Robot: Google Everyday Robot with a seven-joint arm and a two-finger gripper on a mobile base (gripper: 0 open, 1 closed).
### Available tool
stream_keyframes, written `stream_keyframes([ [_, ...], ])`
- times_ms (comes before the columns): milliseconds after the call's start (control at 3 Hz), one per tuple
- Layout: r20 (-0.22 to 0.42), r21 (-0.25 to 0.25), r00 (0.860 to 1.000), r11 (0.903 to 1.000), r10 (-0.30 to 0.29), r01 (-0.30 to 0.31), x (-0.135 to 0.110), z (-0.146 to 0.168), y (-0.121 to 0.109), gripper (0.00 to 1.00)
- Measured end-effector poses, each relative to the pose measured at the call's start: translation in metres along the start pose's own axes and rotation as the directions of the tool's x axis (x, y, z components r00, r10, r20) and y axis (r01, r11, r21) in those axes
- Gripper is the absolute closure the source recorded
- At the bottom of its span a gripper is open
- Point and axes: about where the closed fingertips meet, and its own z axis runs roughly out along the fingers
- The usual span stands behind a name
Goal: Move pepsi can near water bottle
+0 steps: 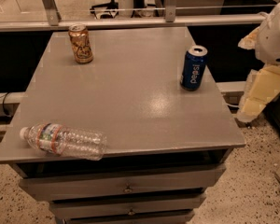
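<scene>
One gripper, cream-coloured, hung beyond the right side of the grey drawer cabinet, touching nothing; it was fully open. Nearest it, the pepsi can stood upright by the right edge. Well apart, the water bottle lay on its side at the front-left corner. A gold-brown can stood back left.

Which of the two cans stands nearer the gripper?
The dark blue aluminium pepsi can, on the right; the gripper hangs off to its right. The gold-brown can stands at back-left.
</scene>
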Motion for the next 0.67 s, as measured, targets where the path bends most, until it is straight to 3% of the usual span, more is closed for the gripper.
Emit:
stream_keyframes([
  [333, 0.058, 0.032, 0.996, 0.9970, 0.069, -0.071, 0.008, 0.032, -0.030, 0.00],
  [667, 0.193, 0.086, 0.973, 0.9855, 0.128, -0.147, 0.007, 0.070, -0.069, 0.00],
])
